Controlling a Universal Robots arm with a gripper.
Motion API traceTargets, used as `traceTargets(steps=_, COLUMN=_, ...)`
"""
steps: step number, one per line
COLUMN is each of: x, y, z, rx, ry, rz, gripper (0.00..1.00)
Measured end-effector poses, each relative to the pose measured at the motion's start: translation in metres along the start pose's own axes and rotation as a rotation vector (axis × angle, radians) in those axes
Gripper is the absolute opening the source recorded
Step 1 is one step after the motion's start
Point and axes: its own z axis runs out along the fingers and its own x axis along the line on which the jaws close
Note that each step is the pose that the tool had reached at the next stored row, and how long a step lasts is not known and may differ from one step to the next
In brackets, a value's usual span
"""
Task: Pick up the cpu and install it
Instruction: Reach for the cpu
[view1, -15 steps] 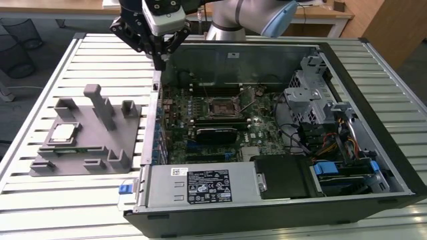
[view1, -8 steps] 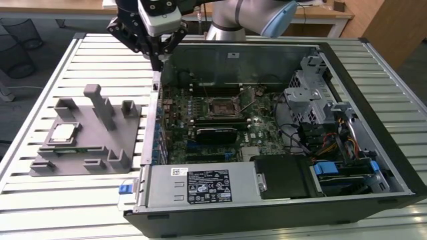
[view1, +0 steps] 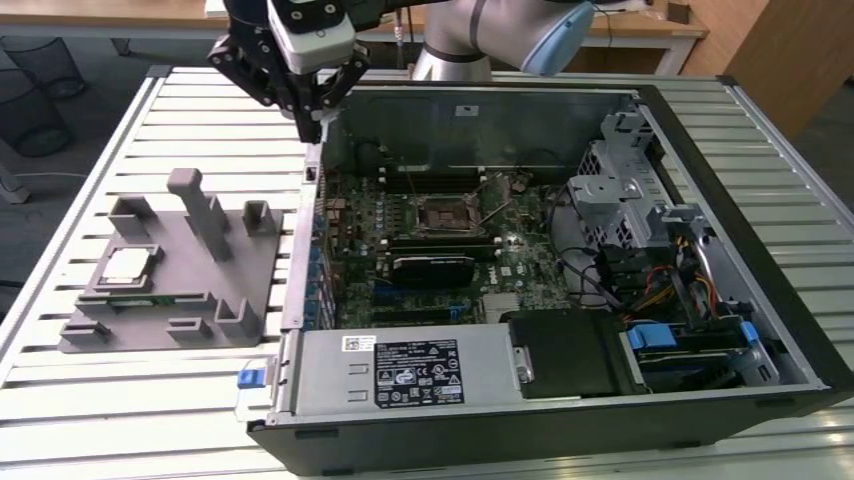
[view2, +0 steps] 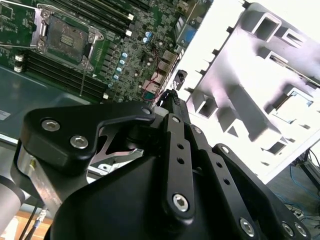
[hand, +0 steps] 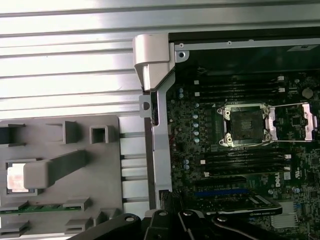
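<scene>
The cpu (view1: 126, 265), a small pale silver square, lies flat in a pocket of the grey holder (view1: 200, 300) on the exterior view's left; in the first wrist view the cpu (hand: 15, 177) is partly behind a grey post. My gripper (view1: 315, 132) hangs high above the back left corner of the open computer case, far from the cpu, its black fingers together with nothing between them. In the second wrist view the gripper (view2: 174, 96) points down at the case edge. The black socket (view1: 445, 212) on the motherboard is uncovered, with its metal frame swung aside.
A green memory stick (view1: 147, 298) lies in the holder near the cpu. Tall grey posts (view1: 200, 205) rise from the holder. The case wall (view1: 315, 200) stands between holder and motherboard. Drive cages and cables (view1: 641, 240) crowd the case's right side. The power supply (view1: 400, 375) sits in front.
</scene>
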Motion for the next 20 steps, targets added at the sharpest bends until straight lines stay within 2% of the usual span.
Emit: traceTargets(steps=20, x=0.0137, y=-0.0011, z=0.0015, rx=0.0, ry=0.0002, rz=0.0, gripper=0.11)
